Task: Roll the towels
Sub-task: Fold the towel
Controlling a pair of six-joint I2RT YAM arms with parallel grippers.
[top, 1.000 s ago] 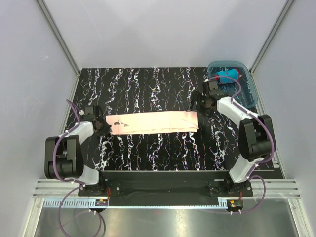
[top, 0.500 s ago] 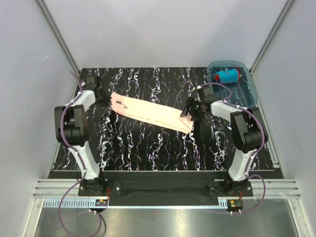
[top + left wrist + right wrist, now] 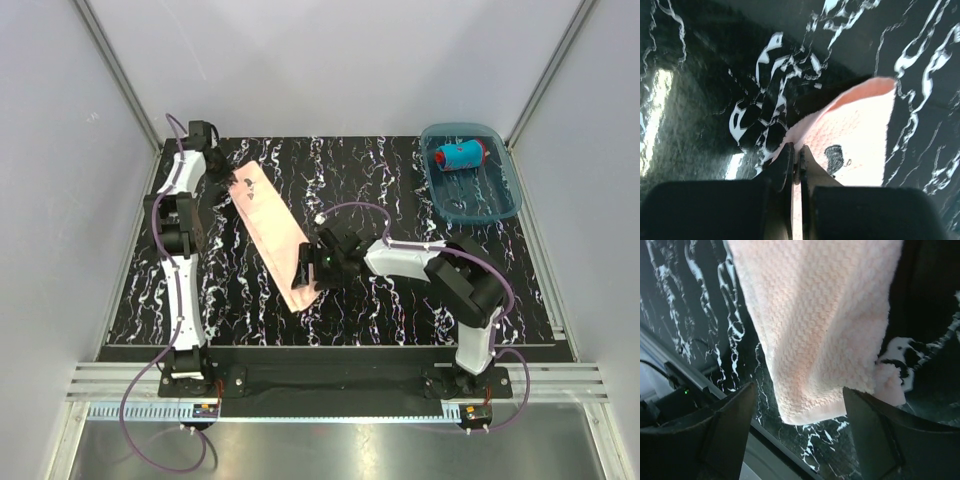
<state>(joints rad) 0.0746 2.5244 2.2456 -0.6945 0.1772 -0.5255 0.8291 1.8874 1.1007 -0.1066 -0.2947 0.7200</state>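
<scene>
Just swung my peach-pink towel (image 3: 270,225) from crosswise to diagonal, well left of the translucent blue plastic tray (image 3: 480,213). Left pincer (image 3: 796,149) pinches its far corner, right pincer (image 3: 799,387) is spread over the near end, so I reckon rolling starts next

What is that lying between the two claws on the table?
The pale pink towel runs diagonally between them in the top view: the left gripper pinches its far end, the right gripper stands open at its near end.
</scene>
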